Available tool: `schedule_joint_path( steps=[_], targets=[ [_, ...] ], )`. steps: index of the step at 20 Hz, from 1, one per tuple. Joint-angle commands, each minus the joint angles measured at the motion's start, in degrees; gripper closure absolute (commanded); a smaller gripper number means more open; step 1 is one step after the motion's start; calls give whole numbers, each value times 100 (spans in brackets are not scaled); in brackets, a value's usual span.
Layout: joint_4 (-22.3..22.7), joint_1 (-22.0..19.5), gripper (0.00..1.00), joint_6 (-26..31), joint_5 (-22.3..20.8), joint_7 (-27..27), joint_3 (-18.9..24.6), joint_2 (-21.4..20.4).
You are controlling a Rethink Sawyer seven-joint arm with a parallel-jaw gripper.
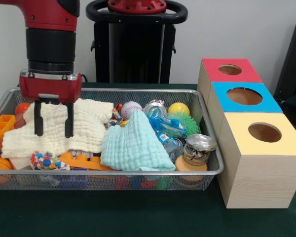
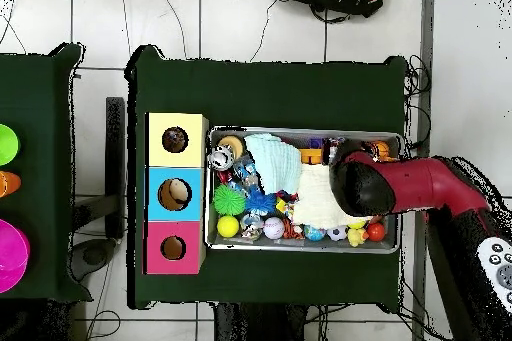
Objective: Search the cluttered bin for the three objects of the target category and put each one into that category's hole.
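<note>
The wire mesh bin (image 1: 138,174) lies on the green table, full of clutter. One knotted rope bundle (image 1: 45,160) with coloured strands lies at its front left, beside a cream cloth (image 1: 89,128). Another bit of coloured rope (image 1: 115,118) peeks out between that cloth and a baseball (image 1: 130,109). My gripper (image 1: 53,119) is open and empty, its fingers (image 1: 38,118) hanging just above the cream cloth, behind the rope bundle. In the overhead view my arm (image 2: 362,185) covers the gripper. The blue-topped box's hole (image 1: 244,96) is right of the bin, and it also shows in the overhead view (image 2: 174,194).
The red-topped box (image 1: 230,70) and the yellow-topped box (image 1: 264,132) flank the blue one. In the bin lie a mint cloth (image 1: 135,145), a spiky green ball (image 1: 185,123), a yellow ball (image 1: 178,108), a lidded jar (image 1: 198,148) and orange plastic pieces (image 1: 2,128).
</note>
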Motion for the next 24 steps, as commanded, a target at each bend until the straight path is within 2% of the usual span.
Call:
schedule_joint_path(
  steps=[1,4,6,20,24],
  targets=[
    [-350,205,0,577,-181,-125,-576,-10],
    [-570,275,0,384,-220,-92,-655,355],
    [-722,233,0,350,-218,-274,-634,568],
    [-804,53,0,407,-58,-715,-513,1145],
    [-976,74,0,201,-148,-769,-408,1555]
  ],
)
